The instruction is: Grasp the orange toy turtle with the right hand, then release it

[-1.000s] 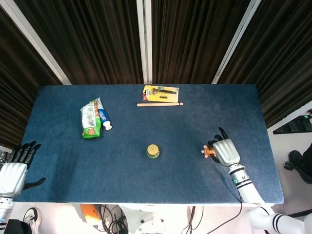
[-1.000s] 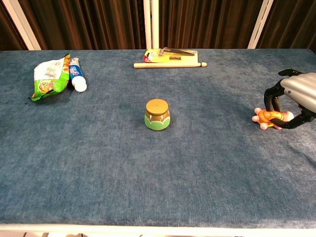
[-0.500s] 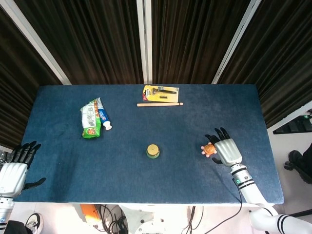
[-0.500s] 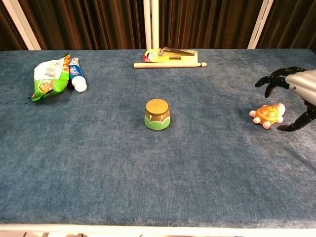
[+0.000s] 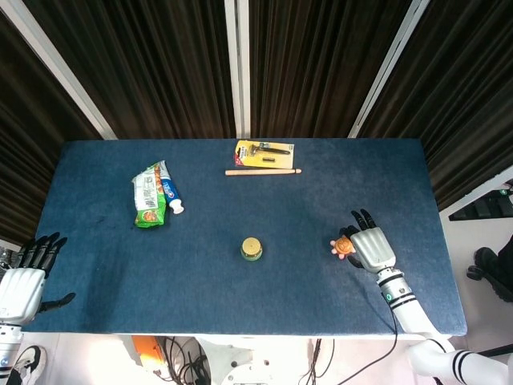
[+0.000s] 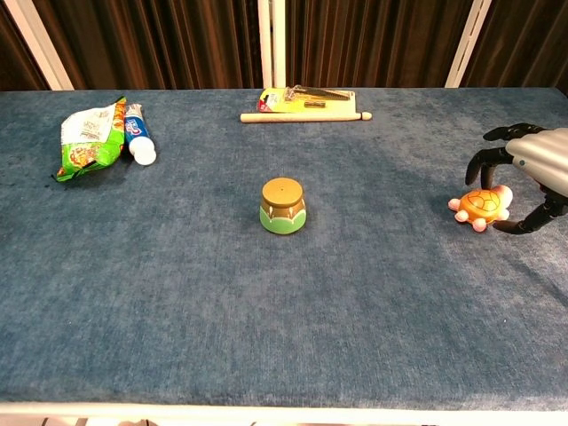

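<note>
two hands show, but only the right hand (image 6: 531,173) matters here: at the right edge of the chest view it arches over the orange toy turtle (image 6: 481,206), fingers spread above the shell and thumb low beside it, gripping nothing that i can see. the turtle sits flat on the blue table (image 6: 266,302), right of centre. to grasp well, i'd lower the palm, bring thumb and fingers to opposite flanks of the shell, and close evenly so it doesn't skid. the chest view shows the gap under the fingers; the head view hides that, yet alone shows the left hand (image 5: 22,277) idle and spread at lower left.
</note>
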Motion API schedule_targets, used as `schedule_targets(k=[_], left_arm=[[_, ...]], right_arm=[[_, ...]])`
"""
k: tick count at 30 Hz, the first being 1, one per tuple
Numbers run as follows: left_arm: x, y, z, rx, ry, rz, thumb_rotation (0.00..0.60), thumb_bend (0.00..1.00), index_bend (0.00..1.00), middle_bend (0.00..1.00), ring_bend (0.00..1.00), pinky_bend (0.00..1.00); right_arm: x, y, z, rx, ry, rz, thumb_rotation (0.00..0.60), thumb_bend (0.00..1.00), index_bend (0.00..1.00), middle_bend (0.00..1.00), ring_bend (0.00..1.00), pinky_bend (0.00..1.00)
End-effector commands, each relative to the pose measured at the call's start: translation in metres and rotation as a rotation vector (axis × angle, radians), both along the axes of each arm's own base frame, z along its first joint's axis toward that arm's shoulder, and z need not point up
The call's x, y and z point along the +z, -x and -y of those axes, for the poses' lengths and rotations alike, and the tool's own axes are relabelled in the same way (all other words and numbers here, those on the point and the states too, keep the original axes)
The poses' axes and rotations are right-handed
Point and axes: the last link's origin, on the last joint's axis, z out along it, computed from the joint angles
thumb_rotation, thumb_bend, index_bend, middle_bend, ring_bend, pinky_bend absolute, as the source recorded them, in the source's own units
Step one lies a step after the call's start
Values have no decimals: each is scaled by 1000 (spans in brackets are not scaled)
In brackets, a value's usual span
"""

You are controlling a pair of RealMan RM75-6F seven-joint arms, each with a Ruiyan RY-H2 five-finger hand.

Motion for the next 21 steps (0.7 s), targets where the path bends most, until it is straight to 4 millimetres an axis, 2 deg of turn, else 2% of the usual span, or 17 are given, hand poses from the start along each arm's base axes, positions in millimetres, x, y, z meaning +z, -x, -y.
schedule_targets(k=[1, 4, 8, 12, 17, 19, 21], left_arm=[[0, 0, 0, 0, 0, 0, 600, 22, 62, 0, 0, 0], [0, 1, 0, 1, -1, 1, 600, 23, 62, 0, 0, 0], [1, 1, -1, 1, -2, 3, 600, 22, 62, 0, 0, 0], [2, 1, 0, -1, -4, 2, 600, 23, 62, 0, 0, 0], [2, 0, 0, -4, -5, 2, 600, 23, 62, 0, 0, 0], [2, 0, 0, -5, -5, 1, 600, 23, 62, 0, 0, 0], [2, -1, 0, -6, -5, 0, 600, 23, 62, 0, 0, 0]], right_arm=[[-4, -2, 2, 11, 27, 8, 600, 250, 674, 584, 163, 0], [-9, -2, 2, 10, 60, 17, 600, 317, 864, 723, 265, 0], [-12, -2, 2, 32, 95, 15, 600, 369, 997, 843, 358, 0], [-12, -1, 2, 38, 108, 18, 600, 391, 1000, 886, 384, 0], [-8, -3, 3, 42, 139, 54, 600, 394, 1000, 889, 389, 0], [-7, -3, 3, 39, 144, 67, 600, 388, 999, 865, 388, 0], [-6, -2, 3, 36, 133, 70, 600, 345, 940, 786, 374, 0]])
